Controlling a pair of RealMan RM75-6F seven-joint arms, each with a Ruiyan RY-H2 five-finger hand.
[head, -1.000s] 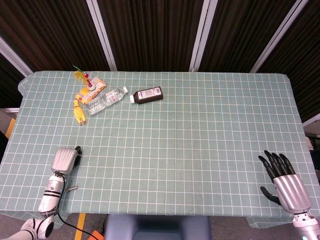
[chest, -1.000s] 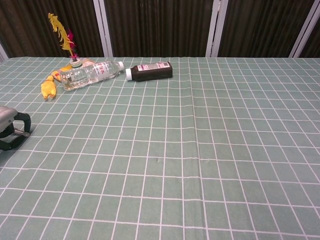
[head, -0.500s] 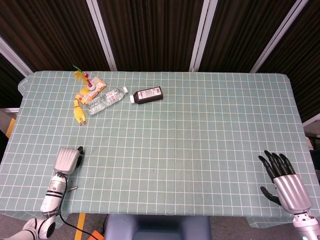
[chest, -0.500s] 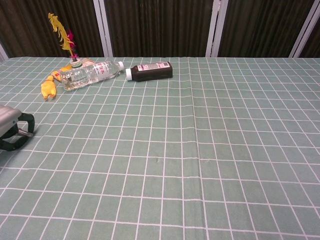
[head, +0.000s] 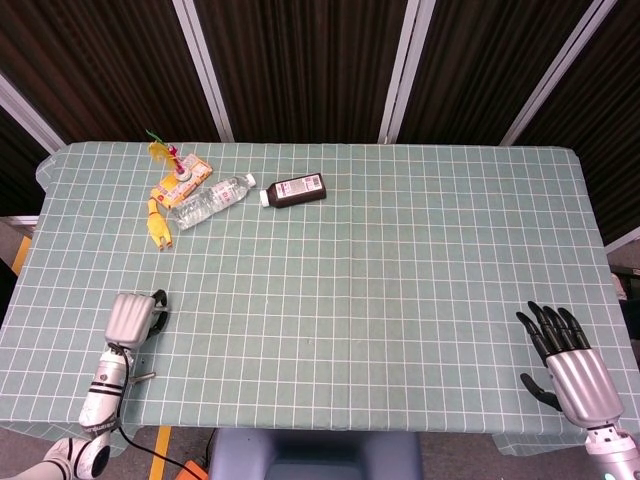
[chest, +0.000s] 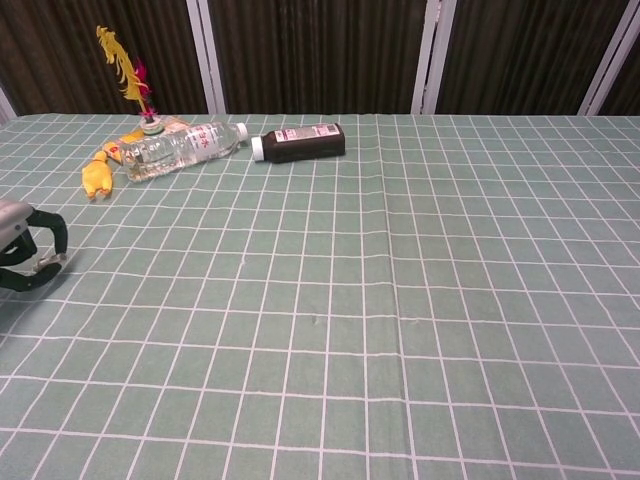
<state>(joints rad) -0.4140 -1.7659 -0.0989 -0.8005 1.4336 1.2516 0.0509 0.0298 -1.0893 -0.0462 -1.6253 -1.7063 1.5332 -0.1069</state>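
One bench (head: 400, 260) fills most of the room, draped in a pale green cloth ruled with a white grid, its corners hanging soft.

Two robot hands sit at its near edge, well apart. The right robot hand (head: 565, 362) has a silver metal back and black fingers spread apart, gripping nothing, over the near right corner. The left robot hand (head: 133, 318) (seen from the chest camera only as a sliver at the frame's edge (chest: 22, 255)) has the same silver back, its dark fingers curled inward over the cloth with nothing in them.

The loose things lie far off in the back left part of the bench, clustered. One clear plastic water bottle (head: 208, 201) lies on its side, ribbed, white-capped. One dark brown bottle (head: 295, 190), blocky with a white cap and label, lies just beside it. One flat orange packet (head: 190, 178) sits behind them with one small feathered toy (chest: 130, 70) standing on it, yellow and pink plumes upright. One yellow rubber chicken (head: 158, 224) lies nearest the left robot hand.
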